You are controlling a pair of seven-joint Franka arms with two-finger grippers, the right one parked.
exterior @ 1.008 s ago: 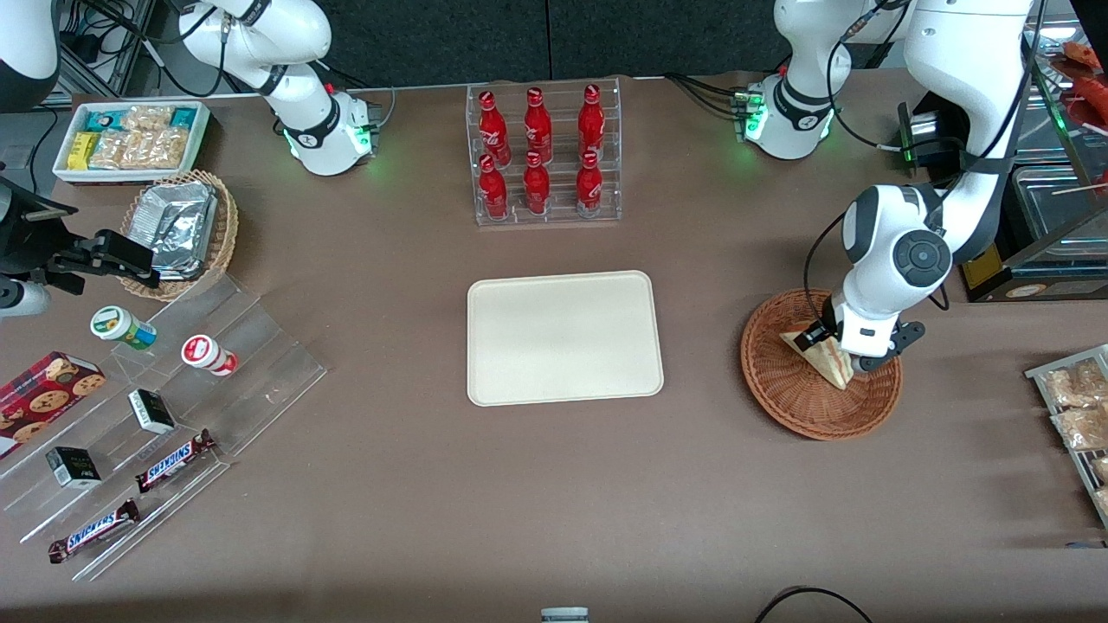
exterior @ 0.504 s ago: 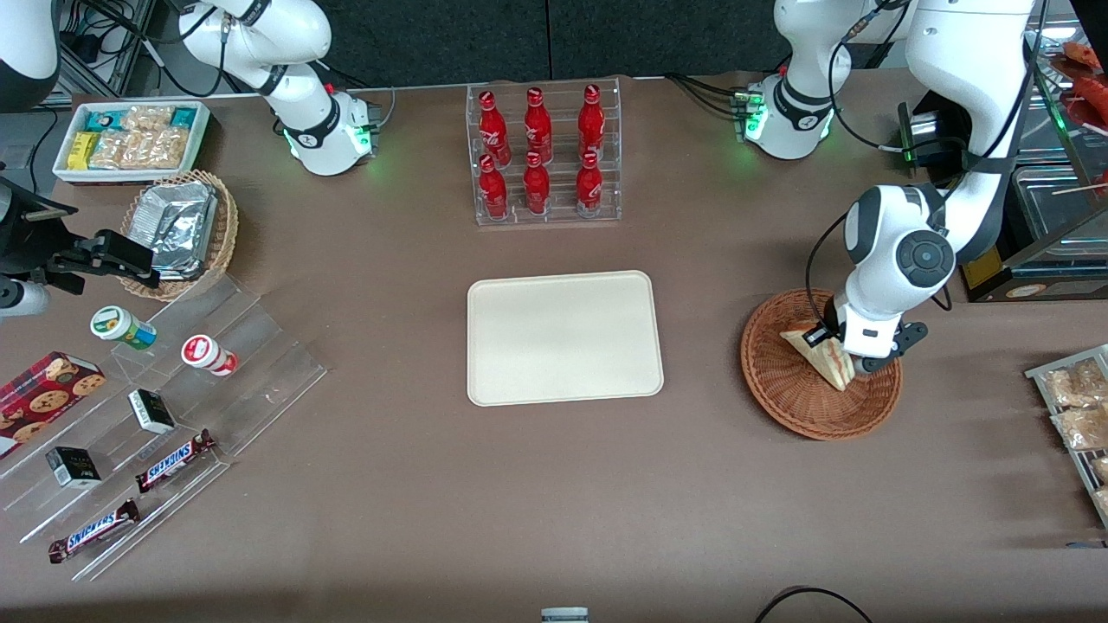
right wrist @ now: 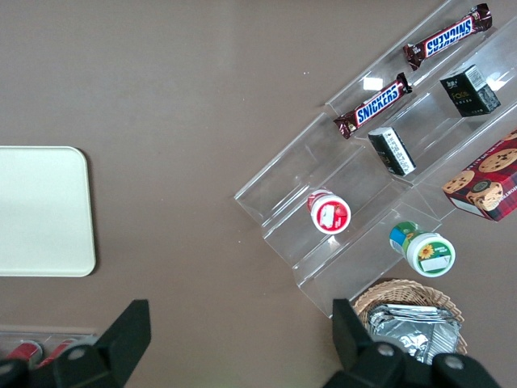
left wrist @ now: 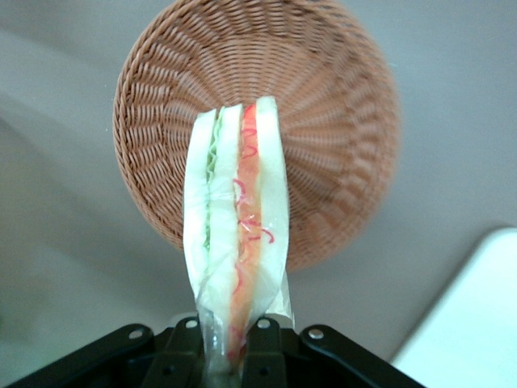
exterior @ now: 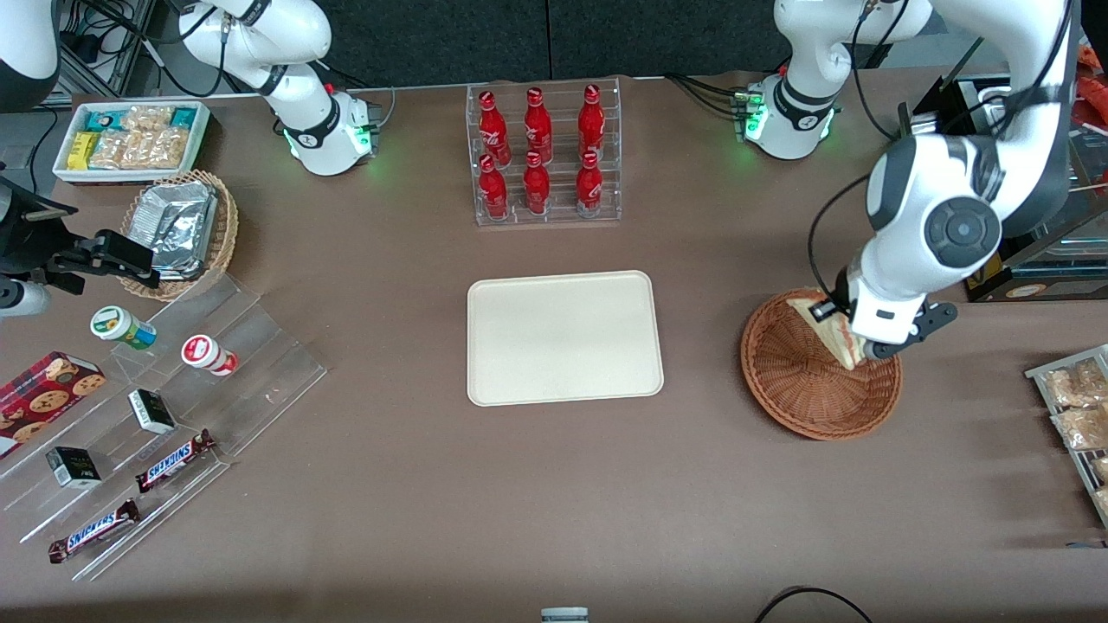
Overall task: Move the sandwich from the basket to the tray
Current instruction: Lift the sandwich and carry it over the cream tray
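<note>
The sandwich (exterior: 828, 329), a wrapped white-bread wedge with red and green filling (left wrist: 238, 234), hangs above the reddish-brown wicker basket (exterior: 801, 381), clear of its weave. My left gripper (exterior: 853, 342) is shut on the sandwich's end, one finger on each face, over the basket's edge toward the working arm's end. In the wrist view the basket (left wrist: 339, 121) lies well below the held sandwich, and the gripper (left wrist: 229, 360) pinches the wrapper. The cream tray (exterior: 564, 337) lies flat at the table's middle, with nothing on it; its corner (left wrist: 477, 323) shows in the wrist view.
A clear rack of red bottles (exterior: 543, 156) stands farther from the front camera than the tray. Toward the parked arm's end are a tan basket of foil packets (exterior: 183, 229), a white snack bin (exterior: 130, 138) and an acrylic stand with snacks (exterior: 164, 415). Packets lie on a rack (exterior: 1078, 415) beside the basket.
The left gripper has risen with the sandwich, lifting it out of the basket; the arm's wrist now sits higher and a little nearer to the front camera.
</note>
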